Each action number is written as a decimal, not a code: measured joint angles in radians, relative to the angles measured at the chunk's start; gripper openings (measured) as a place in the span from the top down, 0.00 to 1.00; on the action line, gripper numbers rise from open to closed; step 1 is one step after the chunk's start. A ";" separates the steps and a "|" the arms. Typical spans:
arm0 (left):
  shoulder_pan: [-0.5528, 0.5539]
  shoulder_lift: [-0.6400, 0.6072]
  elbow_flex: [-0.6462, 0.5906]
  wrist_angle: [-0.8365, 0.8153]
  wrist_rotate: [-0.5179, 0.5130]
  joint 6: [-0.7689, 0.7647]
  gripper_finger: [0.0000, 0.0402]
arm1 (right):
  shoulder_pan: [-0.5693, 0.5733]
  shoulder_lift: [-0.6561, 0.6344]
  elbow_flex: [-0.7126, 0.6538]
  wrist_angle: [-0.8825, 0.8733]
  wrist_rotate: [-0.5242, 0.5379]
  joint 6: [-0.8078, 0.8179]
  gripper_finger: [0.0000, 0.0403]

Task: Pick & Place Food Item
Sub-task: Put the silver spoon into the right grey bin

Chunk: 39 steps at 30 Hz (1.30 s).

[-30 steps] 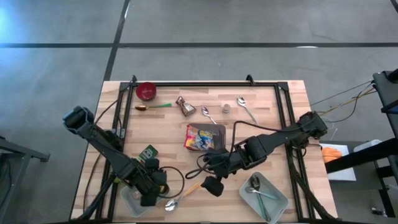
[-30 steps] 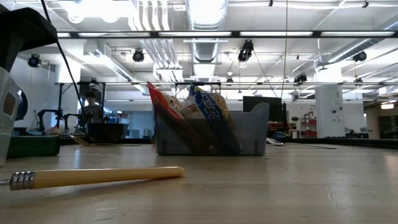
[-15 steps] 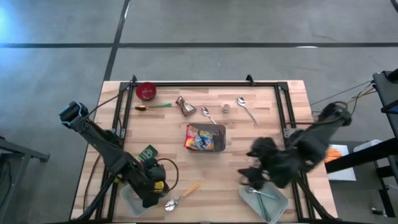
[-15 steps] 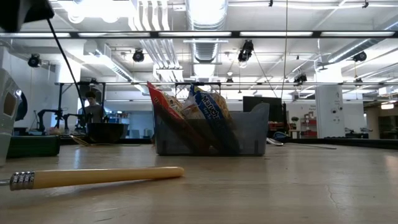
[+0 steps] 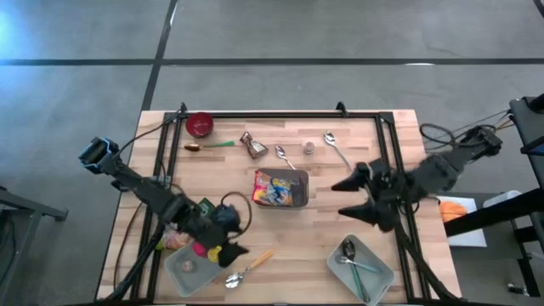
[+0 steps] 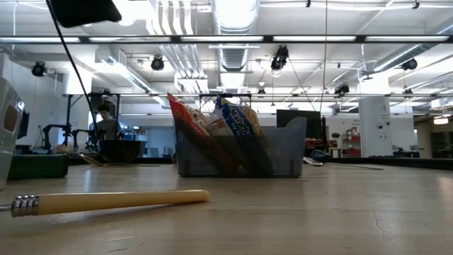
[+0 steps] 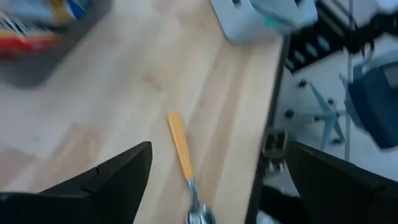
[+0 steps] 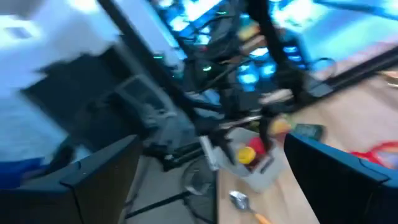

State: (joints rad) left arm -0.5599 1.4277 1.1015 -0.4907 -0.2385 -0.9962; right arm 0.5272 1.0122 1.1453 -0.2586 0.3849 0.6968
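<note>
Both tools gape empty — left tool (image 5: 228, 240), right tool (image 5: 348, 197) — crinkly snack bags (image 5: 274, 189) binned.

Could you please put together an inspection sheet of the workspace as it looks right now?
Surface: wooden table, black rails along three edges.
Job's things: snack packets standing in a dark bin mid-table; small items lie in the grey tray at the left.
Clutter: wooden-handled spoon, red round tin, two spoons, second tray with utensils.
Grippers: left gripper open, empty, above the left tray's edge; right gripper open, empty, raised right of the bin.
Cables: black loop by the left arm.
Surroundings: grey floor; a person far behind in the low view.
</note>
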 joint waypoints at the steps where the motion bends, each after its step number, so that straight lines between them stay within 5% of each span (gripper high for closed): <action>1: 0.026 0.000 0.000 0.014 0.002 0.007 0.08 | -0.058 -0.028 -0.053 0.072 -0.099 -0.018 0.02; 4: 0.114 0.000 0.000 0.084 0.026 0.042 0.08 | -0.248 -0.106 -0.184 0.104 -0.314 0.012 0.02; 9: 0.239 -0.002 0.000 0.184 0.059 0.090 0.08 | -0.549 -0.266 -0.289 0.014 -0.517 0.034 0.02; 14: 0.310 -0.002 0.000 0.192 0.063 0.084 0.08 | -0.835 -0.389 -0.279 -0.262 -0.588 -0.040 0.02; 20: 0.395 -0.002 0.000 0.208 0.060 0.014 0.08 | -1.089 -0.360 -0.243 -0.507 -0.726 -0.274 0.02; 29: 0.436 -0.002 0.000 0.215 -0.004 -0.139 0.08 | -1.203 -0.217 -0.236 -0.545 -0.788 -0.434 0.02; 39: 0.442 -0.002 0.000 0.217 -0.024 -0.069 0.08 | -1.202 -0.054 -0.237 -0.543 -0.794 -0.517 0.02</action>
State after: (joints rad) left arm -0.1181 1.4258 1.1015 -0.2737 -0.2623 -1.0647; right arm -0.6746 0.9583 0.9085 -0.8013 -0.4087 0.1795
